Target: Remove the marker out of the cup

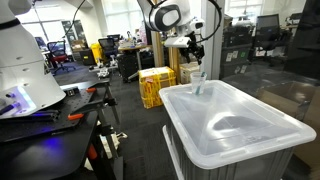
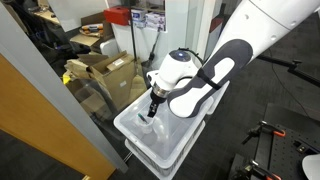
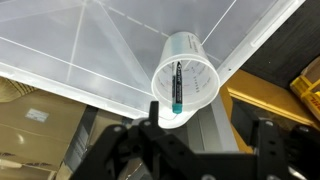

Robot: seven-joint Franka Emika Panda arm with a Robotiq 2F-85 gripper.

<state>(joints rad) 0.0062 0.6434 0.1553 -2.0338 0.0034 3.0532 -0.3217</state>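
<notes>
Gripper (image 3: 203,140) is hovering wide open right above the cup (image 3: 188,60), which is sitting near the edge of the bin lid (image 3: 80,50) with the marker (image 3: 178,85) leaning inside. I'm judging the best move is centring on the marker's upper end, pinching only that and lifting straight up so the light cup isn't tipping. Yellow crates (image 1: 157,85) and cardboard boxes (image 2: 110,70) are sitting well apart, and nothing is blocking the descent.
</notes>
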